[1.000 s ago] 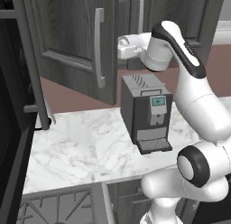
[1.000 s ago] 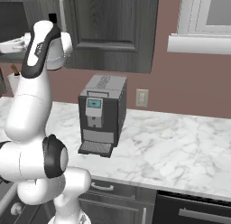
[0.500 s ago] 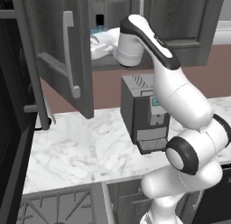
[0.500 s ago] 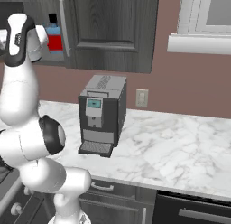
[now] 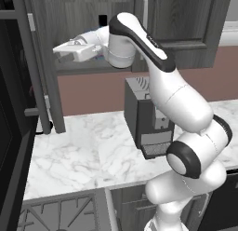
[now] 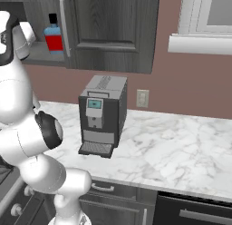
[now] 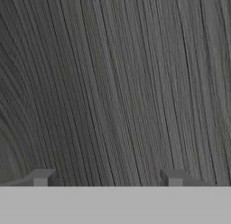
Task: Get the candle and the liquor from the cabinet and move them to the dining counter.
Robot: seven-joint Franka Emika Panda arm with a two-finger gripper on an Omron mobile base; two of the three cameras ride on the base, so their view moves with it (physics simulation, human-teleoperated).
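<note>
Gripper (image 5: pixel 62 55) jaws wide and empty, facing the swung-out cabinet (image 6: pixel 113 29) door's grain; liquor (image 6: pixel 54 36) sits on the cabinet shelf behind it, so I'd swing back from the door before reaching in.

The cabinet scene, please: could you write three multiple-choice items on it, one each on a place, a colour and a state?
1. Where is the liquor?
A. Inside the cabinet
B. On the worktop
C. On the coffee machine

2. What colour is the liquor's lower body?
A. Green
B. Red
C. White

3. How do the tool's fingers stand?
A. Closed on the bottle
B. Pressed together
C. Apart, holding nothing

Answers: 1 A, it stands on the shelf behind the open door; 2 B, red under a blue band; 3 C, only wood grain between them.
</note>
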